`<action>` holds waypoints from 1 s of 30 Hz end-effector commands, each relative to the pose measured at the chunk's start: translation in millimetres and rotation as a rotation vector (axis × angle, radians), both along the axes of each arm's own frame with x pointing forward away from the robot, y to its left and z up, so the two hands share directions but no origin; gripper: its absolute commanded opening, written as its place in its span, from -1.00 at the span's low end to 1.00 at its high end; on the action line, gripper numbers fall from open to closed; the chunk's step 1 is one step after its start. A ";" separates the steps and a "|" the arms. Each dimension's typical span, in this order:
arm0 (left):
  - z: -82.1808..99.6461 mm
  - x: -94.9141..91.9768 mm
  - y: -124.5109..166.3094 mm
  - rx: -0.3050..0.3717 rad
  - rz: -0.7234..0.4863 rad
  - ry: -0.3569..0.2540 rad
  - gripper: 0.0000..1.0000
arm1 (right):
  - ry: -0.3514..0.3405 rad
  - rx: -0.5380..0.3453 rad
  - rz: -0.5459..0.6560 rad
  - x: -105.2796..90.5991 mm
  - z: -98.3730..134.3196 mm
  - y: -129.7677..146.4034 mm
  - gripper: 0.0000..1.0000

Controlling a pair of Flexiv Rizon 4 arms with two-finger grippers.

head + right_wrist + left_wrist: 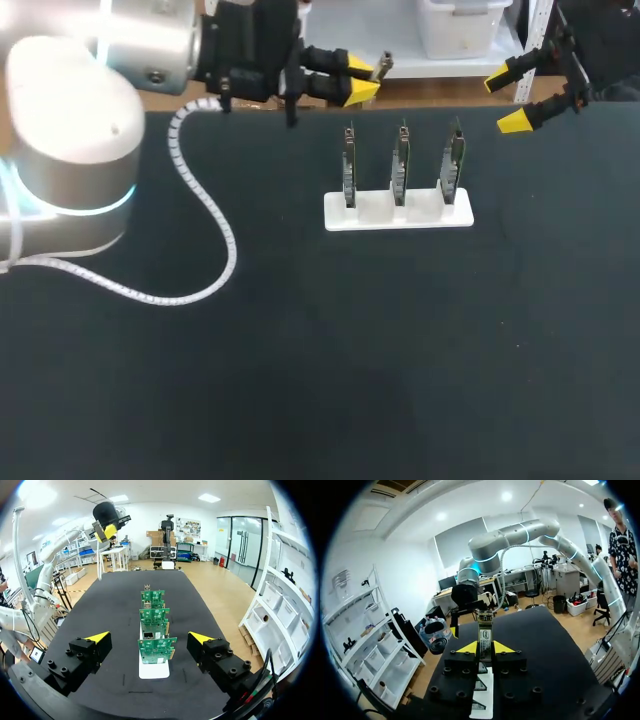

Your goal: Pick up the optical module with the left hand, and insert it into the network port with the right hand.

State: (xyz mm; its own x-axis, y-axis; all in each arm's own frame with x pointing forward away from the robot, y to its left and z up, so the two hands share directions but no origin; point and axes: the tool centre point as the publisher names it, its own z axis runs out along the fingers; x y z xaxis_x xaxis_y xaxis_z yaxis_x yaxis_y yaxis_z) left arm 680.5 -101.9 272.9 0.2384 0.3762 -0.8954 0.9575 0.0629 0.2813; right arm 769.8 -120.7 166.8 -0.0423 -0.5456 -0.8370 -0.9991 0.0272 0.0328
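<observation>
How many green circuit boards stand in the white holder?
3, upright in the white holder: left board, middle board, right board. None seems hidden.

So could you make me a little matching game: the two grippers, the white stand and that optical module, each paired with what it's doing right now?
Things:
1. left gripper
2. right gripper
3. white stand
4. optical module

States:
A. open, holding nothing
B. sits on the black table, holding three green boards upright
C. shut on a small part
D. clamped between two fingers, off the table

Pairs: 1-C, 2-A, 3-B, 4-D
</observation>
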 end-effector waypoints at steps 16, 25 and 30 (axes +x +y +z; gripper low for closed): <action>-24.3 33.5 -69.8 -0.001 -0.024 0.104 -1.00 | -0.003 0.000 -0.003 -1.2 -0.1 0.2 1.00; -33.9 44.8 -88.9 -0.078 -0.021 0.179 -1.00 | -0.003 0.000 -0.003 -1.2 -0.1 0.2 1.00; -41.7 48.0 -99.8 -0.088 -0.025 0.203 -1.00 | -0.003 0.000 -0.003 -1.2 -0.1 0.2 1.00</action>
